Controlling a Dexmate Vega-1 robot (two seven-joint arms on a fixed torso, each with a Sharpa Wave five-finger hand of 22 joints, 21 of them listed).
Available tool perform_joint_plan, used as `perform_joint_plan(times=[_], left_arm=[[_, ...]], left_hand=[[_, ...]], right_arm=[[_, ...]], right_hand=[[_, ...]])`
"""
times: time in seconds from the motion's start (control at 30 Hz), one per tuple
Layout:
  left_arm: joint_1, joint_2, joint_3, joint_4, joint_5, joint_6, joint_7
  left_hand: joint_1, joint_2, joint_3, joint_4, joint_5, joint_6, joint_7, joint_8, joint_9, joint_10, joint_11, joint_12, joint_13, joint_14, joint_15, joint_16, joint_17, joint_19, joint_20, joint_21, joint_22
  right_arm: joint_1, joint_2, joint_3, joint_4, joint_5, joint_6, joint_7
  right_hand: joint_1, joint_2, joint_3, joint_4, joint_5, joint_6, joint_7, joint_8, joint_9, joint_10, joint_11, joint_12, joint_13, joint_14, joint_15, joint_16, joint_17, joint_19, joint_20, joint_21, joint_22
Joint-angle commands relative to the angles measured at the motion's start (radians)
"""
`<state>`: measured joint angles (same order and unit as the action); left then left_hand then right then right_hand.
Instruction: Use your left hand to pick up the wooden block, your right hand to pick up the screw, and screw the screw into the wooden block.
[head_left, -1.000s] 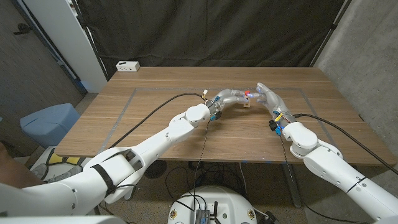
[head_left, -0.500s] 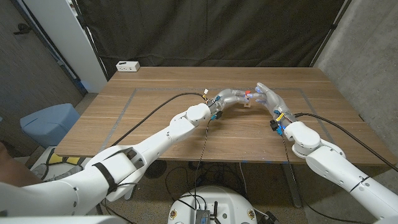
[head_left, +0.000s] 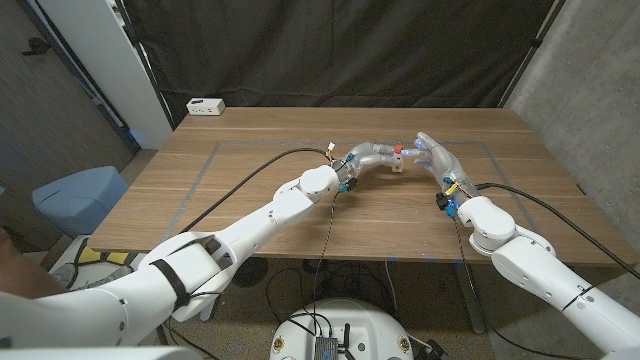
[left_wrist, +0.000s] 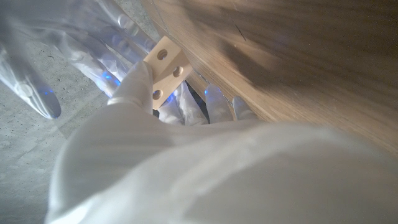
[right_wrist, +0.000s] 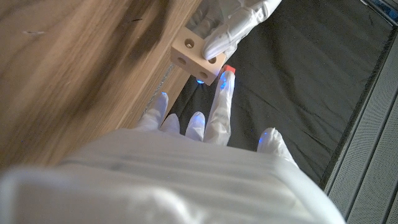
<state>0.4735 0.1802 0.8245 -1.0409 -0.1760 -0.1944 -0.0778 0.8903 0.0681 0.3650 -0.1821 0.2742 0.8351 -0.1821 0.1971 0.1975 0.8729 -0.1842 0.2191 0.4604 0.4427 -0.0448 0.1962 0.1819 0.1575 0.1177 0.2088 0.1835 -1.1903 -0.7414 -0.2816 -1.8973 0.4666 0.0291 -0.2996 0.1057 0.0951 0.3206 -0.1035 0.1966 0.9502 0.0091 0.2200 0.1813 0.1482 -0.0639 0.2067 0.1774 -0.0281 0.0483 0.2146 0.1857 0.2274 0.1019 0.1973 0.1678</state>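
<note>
Left wrist view: left hand (left_wrist: 134, 93) fingers clamp a pale wooden block (left_wrist: 165, 68) with round holes.

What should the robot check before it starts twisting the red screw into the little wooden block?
1. Left hand holds the wooden block: ok, its fingers grip the block.
2. Block is lifted off the table: ok, the left hand holds it clear of the table.
3. Holes in the block are free: ok, open holes show on two faces, with a left fingertip partly over one.
4. Right hand holds the screw: cannot tell; a red tip shows at a finger's end, but the grip is hidden.
5. Screw is lined up with a hole: ok, the red screw sits in the block's far end.
</note>
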Motion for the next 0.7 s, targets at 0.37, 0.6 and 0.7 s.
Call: perform_joint_plan(times=[0.37, 0.6, 0.7], left_arm=[[0.001, 0.005, -0.002, -0.006, 0.007, -0.001, 0.011], [-0.003, 0.000, -0.001, 0.004, 0.005, -0.006, 0.006], [-0.006, -0.003, 0.000, 0.010, 0.008, -0.010, 0.006]], left_hand=[[-0.001, 0.011, 0.029, 0.026, 0.004, 0.067, 0.047, 0.007, 0.001, 0.024, -0.014, 0.016, 0.037, 0.009, -0.021, 0.002, 0.001, 0.004, -0.004, 0.008, 0.006], [-0.001, 0.010, 0.028, 0.025, 0.003, 0.068, 0.045, 0.007, 0.001, 0.024, -0.013, 0.016, 0.037, 0.010, -0.021, 0.002, 0.001, 0.004, -0.004, 0.008, 0.006], [0.000, 0.010, 0.028, 0.025, 0.003, 0.069, 0.046, 0.007, 0.001, 0.023, -0.014, 0.016, 0.037, 0.010, -0.021, 0.003, 0.001, 0.004, -0.004, 0.008, 0.006]], right_arm=[[0.006, 0.034, 0.002, 0.021, -0.035, 0.017, -0.048], [0.025, 0.034, -0.004, 0.034, -0.026, 0.011, -0.026], [0.031, 0.036, -0.007, 0.042, -0.018, 0.014, -0.015]], right_hand=[[0.017, -0.011, 0.010, -0.009, 0.005, -0.076, -0.004, -0.037, 0.005, -0.030, 0.025, -0.023, 0.002, 0.007, 0.011, -0.007, 0.003, 0.026, 0.007, 0.002, 0.001], [0.007, -0.017, 0.007, -0.006, 0.003, -0.155, -0.015, -0.051, 0.006, -0.077, 0.020, -0.032, 0.003, -0.020, 0.025, -0.018, 0.006, 0.001, 0.017, -0.010, 0.002], [0.003, -0.019, 0.006, -0.005, 0.003, -0.190, -0.024, -0.052, 0.007, -0.099, 0.027, -0.032, 0.003, -0.037, 0.043, -0.023, 0.007, -0.011, 0.017, -0.013, 0.002]])
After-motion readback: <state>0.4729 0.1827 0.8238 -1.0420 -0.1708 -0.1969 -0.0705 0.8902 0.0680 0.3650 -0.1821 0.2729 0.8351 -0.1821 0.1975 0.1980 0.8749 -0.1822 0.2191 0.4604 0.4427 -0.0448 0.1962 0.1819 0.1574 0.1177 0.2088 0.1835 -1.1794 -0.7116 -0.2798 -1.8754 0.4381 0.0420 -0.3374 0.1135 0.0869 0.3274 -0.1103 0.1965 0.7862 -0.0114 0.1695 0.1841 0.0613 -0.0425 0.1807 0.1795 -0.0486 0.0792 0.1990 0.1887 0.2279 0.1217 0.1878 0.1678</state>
